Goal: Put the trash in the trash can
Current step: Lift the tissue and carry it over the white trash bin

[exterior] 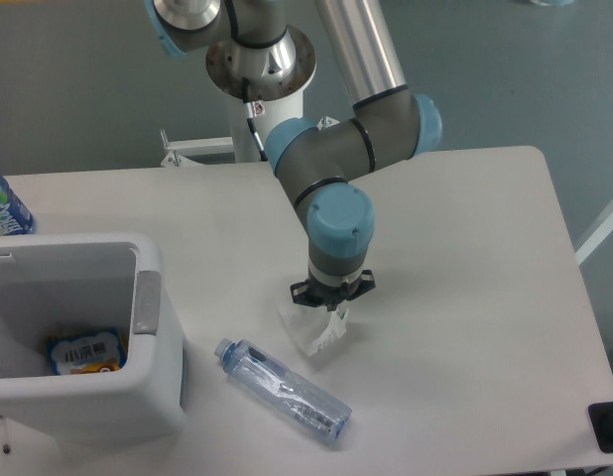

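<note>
2 trash items are still outside the trash can: crumpled white wrapper (314, 329) held in the gripper (331, 315), jaws closed on it; clear bottle (283, 391) lying beside the trash can (148, 297).

We see white characters on the blue-and-yellow packet (85, 352) inside the boxy white plastic bin (148, 302), too small to read.
</note>
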Robot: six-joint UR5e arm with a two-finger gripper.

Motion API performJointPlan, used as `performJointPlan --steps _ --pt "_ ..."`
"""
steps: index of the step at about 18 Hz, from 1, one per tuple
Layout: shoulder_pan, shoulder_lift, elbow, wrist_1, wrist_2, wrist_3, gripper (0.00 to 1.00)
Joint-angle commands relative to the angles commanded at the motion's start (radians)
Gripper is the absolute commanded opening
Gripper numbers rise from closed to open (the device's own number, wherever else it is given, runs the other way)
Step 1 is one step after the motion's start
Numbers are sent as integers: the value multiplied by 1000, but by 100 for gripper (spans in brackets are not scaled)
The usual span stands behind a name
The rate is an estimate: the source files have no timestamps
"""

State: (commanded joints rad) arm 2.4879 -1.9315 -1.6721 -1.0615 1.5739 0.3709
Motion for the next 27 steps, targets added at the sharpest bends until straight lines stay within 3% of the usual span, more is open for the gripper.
performJointPlan --steps 7,13,18,22,27 --pt "58 68 156 2 -207 2 0" --pt "36 143 222 9 -432 -193 0" --pt "-88 224 224 11 -473 -331 0" --pt "-205 235 227 14 -473 -351 0" --pt "-332 233 227 57 -473 -352 0"
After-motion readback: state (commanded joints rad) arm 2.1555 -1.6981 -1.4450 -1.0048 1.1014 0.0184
